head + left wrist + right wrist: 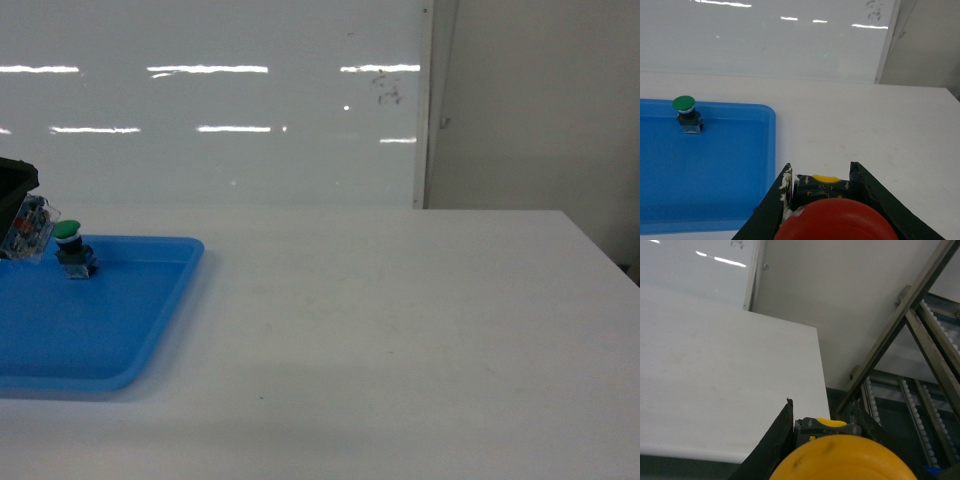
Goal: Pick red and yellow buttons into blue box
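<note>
My left gripper (821, 172) is shut on the red button (837, 221). Its red cap fills the bottom of the left wrist view and its black body sits between the fingers, over the white table just right of the shallow blue tray (740, 200). In the head view this gripper (22, 205) shows at the far left edge, with the button's clear body (30, 228) in it. My right gripper (824, 412) is shut on the yellow button (840, 462), past the table's corner. The blue box is not clearly in view; only a blue sliver (936, 471) shows low right.
A green-capped button (68, 240) stands upright at the back of the blue tray (120, 330). The white table (400, 320) runs to a whiteboard wall behind. Beside the table's right edge stands a metal roller rack (920, 365) over dark floor.
</note>
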{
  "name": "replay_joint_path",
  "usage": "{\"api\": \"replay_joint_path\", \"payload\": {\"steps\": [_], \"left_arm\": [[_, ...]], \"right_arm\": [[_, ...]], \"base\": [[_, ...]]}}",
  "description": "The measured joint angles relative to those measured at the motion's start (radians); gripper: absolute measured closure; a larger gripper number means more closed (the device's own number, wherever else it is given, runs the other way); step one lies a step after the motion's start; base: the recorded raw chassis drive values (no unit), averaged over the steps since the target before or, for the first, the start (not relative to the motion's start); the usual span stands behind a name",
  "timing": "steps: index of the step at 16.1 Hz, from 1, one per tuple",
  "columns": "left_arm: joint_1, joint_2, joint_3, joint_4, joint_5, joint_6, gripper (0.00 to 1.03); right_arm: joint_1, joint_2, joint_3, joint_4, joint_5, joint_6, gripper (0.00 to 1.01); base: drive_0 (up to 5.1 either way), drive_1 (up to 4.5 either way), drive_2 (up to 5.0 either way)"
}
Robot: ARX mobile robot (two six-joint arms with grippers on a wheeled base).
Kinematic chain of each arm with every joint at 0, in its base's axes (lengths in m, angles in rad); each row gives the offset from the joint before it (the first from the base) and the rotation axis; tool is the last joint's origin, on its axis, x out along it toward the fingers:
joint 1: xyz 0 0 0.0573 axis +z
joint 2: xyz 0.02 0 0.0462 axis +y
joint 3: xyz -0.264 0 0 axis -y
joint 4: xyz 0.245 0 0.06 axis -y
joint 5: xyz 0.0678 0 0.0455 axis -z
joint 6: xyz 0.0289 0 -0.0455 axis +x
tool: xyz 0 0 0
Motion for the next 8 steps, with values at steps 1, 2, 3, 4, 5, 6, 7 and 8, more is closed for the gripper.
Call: {"api": "replay_joint_path", "payload": {"steps": [1, 2, 3, 4, 5, 6, 7, 8], "left_arm": [[0.000, 0.000, 0.000, -0.001, 0.000, 0.000, 0.74], [0.000, 0.000, 0.000, -0.004, 0.000, 0.000, 0.74], [0.000, 0.000, 0.000, 0.000, 0.000, 0.000, 0.74], [0.000, 0.000, 0.000, -0.005, 0.000, 0.000, 0.74], [0.000, -0.001, 0.000, -0.001, 0.000, 0.000, 0.74], [0.000, -0.001, 0.000, 0.000, 0.000, 0.000, 0.74], [0.000, -0.001, 0.000, -0.002, 0.000, 0.000, 0.74], [0.000, -0.001, 0.000, -0.002, 0.000, 0.000, 0.74]], "right_arm": [[0.000, 0.000, 0.000, -0.004, 0.000, 0.000, 0.72], [0.000, 0.000, 0.000, -0.004, 0.000, 0.000, 0.72], [0.000, 0.000, 0.000, -0.002, 0.000, 0.000, 0.72], [0.000, 0.001, 0.000, -0.004, 0.000, 0.000, 0.72], [0.000, 0.000, 0.000, -0.003, 0.000, 0.000, 0.72], [0.000, 0.000, 0.000, -0.003, 0.000, 0.000, 0.72], [0.000, 0.000, 0.000, -0.003, 0.000, 0.000, 0.72], [0.000, 0.000, 0.000, -0.003, 0.000, 0.000, 0.72]], "base": [[4.8, -3.60, -1.1], [4.8, -3.60, -1.1], [5.0, -3.36, -1.2], [5.0, -3.36, -1.2], [5.0, -3.36, -1.2], [5.0, -2.48, -2.5], [5.0, -2.48, -2.5], [5.0, -2.48, -2.5]]}}
